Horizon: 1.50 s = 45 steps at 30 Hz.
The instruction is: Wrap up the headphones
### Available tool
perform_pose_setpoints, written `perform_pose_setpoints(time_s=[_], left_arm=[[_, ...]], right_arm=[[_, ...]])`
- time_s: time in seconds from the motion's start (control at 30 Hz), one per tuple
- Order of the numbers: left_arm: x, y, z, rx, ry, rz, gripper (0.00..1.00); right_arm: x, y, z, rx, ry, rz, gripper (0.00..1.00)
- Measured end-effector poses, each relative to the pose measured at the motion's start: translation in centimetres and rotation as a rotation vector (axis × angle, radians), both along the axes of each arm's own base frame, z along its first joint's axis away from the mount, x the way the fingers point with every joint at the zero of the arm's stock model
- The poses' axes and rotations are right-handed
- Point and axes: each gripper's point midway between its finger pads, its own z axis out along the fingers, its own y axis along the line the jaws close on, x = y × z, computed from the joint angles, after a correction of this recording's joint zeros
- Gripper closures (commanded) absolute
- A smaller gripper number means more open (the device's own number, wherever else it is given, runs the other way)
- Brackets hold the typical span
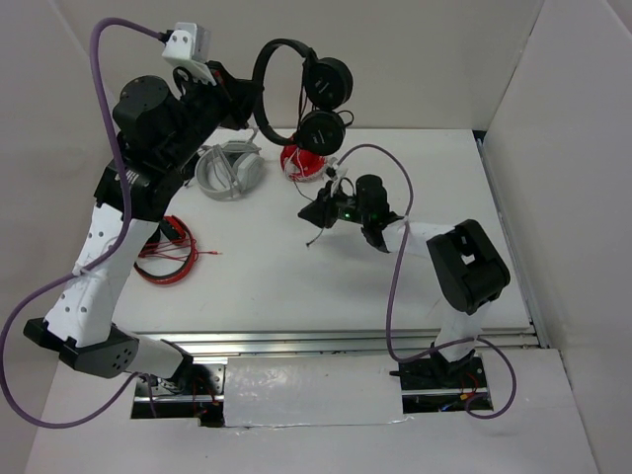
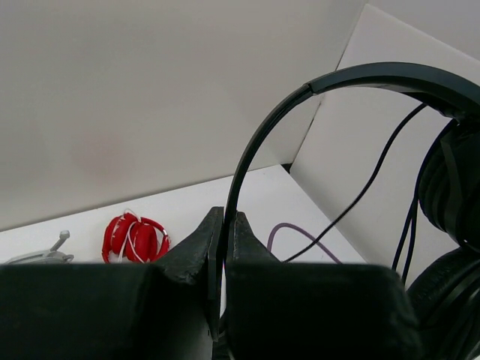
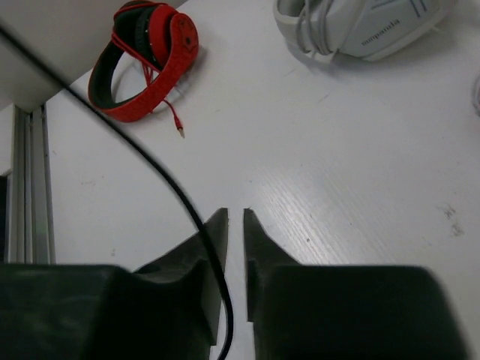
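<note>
Up over the back of the desk, the left arm is raised and holds the headphones in the air, well clear of the surface. Left fingers are clamped on the thin headband. The wrist cam shows the band squeezed in the slot between the two tips and arching up and right from there. Both earcups hang at the other end of the band, one above the other in the top view. The cable drops from the cups toward the right arm, which sits low over mid-desk. Right fingers are nearly together with the cable running through the slot between them, hugging the left tip. A thin sliver of gap shows beside it, so the cable is not pinched. A short loose end dangles below those fingers in the top view. Grey-white headphones lie on the desk at back left, under the raised arm. A red-and-white bundle sits just right of them, below the hanging cups; can't tell exactly what it is. Red headphones with a red lead lie at the left side, near the left arm.
</note>
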Motion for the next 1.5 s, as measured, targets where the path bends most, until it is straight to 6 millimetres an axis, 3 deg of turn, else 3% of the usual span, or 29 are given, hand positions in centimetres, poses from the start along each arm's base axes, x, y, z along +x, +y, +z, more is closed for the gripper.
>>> perform_pose_setpoints(time_s=[0.03, 0.07, 0.17, 0.27, 0.43, 0.57, 0.7, 0.87, 0.97, 1.07, 1.23, 1.5], left_arm=[[0.0, 0.1, 0.1, -0.002, -0.002, 0.006, 1.00], [0.0, 0.4, 0.2, -0.004, -0.004, 0.018, 1.00], [0.4, 1.1, 0.2, -0.006, 0.000, 0.053, 1.00], [1.0, 2.2, -0.1, -0.007, 0.012, 0.108, 1.00], [2.7, 5.0, -1.0, -0.012, 0.039, 0.253, 1.00], [4.8, 7.2, -2.1, -0.034, 0.075, 0.362, 1.00], [7.3, 8.9, -4.7, -0.056, 0.136, 0.471, 1.00], [9.7, 10.8, -9.0, -0.028, 0.218, 0.634, 1.00], [10.8, 12.2, -11.7, -0.003, 0.263, 0.730, 1.00], [12.3, 13.4, -14.5, 0.017, 0.311, 0.799, 1.00], [13.1, 15.0, -21.0, 0.084, 0.419, 0.888, 1.00], [12.3, 14.0, -29.2, 0.148, 0.534, 0.833, 1.00]], right_arm=[[-0.3, 0.4, 0.1, 0.001, 0.002, 0.014, 0.97], [-0.5, 0.8, 0.3, 0.002, 0.000, 0.027, 1.00], [-1.3, 1.6, 0.5, 0.010, 0.002, 0.062, 1.00], [-3.0, 1.5, -0.6, -0.005, 0.018, 0.076, 1.00], [-9.1, -0.1, -2.2, -0.053, 0.053, 0.086, 1.00], [-13.7, 0.3, -1.2, -0.067, 0.023, 0.102, 1.00], [-16.6, 1.3, -0.1, -0.079, -0.024, 0.117, 1.00], [-17.4, 1.2, -0.4, -0.171, -0.060, 0.051, 1.00], [-18.0, 0.9, 0.6, -0.212, -0.099, 0.010, 1.00], [-18.1, 0.2, 2.6, -0.224, -0.153, -0.060, 1.00], [-17.0, -2.0, 7.2, -0.216, -0.261, -0.230, 1.00], [-14.6, -5.1, 14.2, -0.214, -0.438, -0.432, 1.00]])
